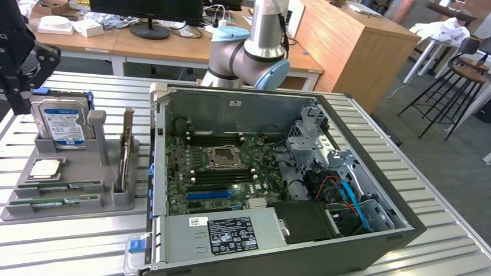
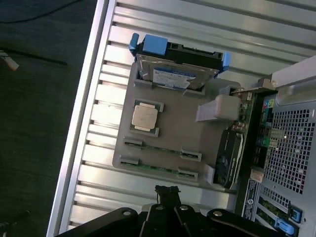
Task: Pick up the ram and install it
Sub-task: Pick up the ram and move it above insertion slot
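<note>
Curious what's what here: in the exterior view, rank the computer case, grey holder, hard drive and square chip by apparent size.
Largest to smallest:
1. computer case
2. grey holder
3. hard drive
4. square chip
The gaps are clear; no two look alike.

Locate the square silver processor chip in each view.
Exterior view: processor chip on the grey tray at the exterior view's left, just in front of the hard drive.
Wrist view: processor chip on the grey tray, beside the hard drive.
Shared landmark: the blue-edged hard drive standing in the tray.
</note>
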